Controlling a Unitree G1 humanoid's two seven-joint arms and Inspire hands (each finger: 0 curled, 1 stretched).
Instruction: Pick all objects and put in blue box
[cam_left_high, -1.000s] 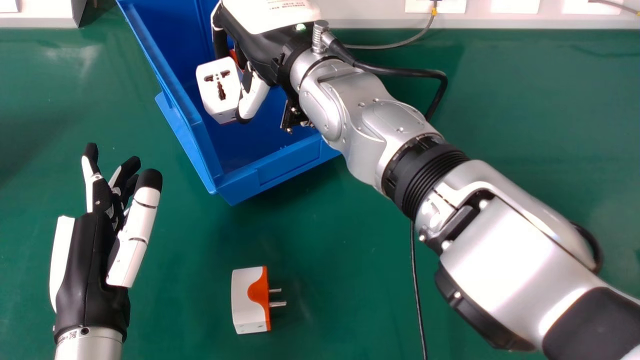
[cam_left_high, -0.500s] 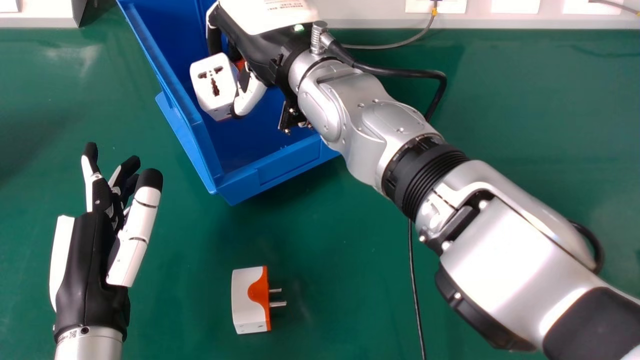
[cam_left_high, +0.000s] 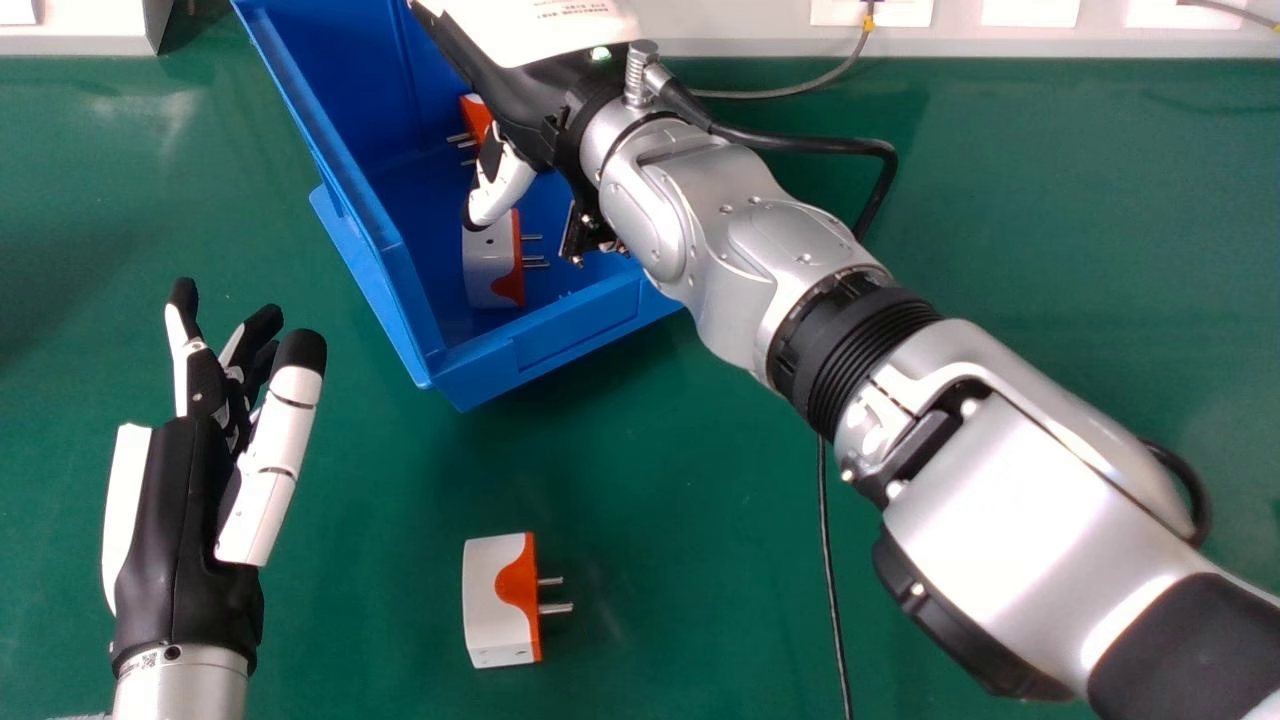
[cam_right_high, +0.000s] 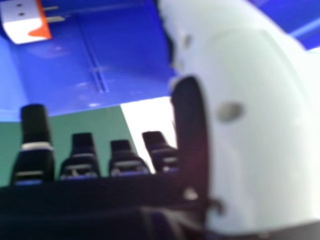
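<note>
**Placement Stage: Release Judged Complete, One Pick Outstanding**

The right robot hand (cam_left_high: 520, 105) is found over the blue box (cam_left_high: 575, 332). Its fingers (cam_right_high: 36, 125) are extended and its thumb (cam_right_high: 260, 125) is set well apart from them; nothing is held. In the head view the thumb overlaps the near plug adapter (cam_left_high: 490, 268), and whether contact is made cannot be told.

The near plug adapter is lodged inside the box by its front wall, pins directed to the robot's right. A far plug adapter (cam_left_high: 476, 118) is noted deeper inside, partly hidden by the hand. A third plug adapter (cam_left_high: 497, 605) is recorded on the bench (cam_left_high: 700, 500), in front of the box and well apart from it, pins also directed to the right.

The left robot hand (cam_left_high: 175, 530) is observed above the bench, fingers relaxed and parted, holding nothing.

The step in hand is assessed as the end of a release. Next, the right hand should be raised clear of the box walls and brought back to the third adapter, which should be gripped by its body; a grip on the pins could slip.
</note>
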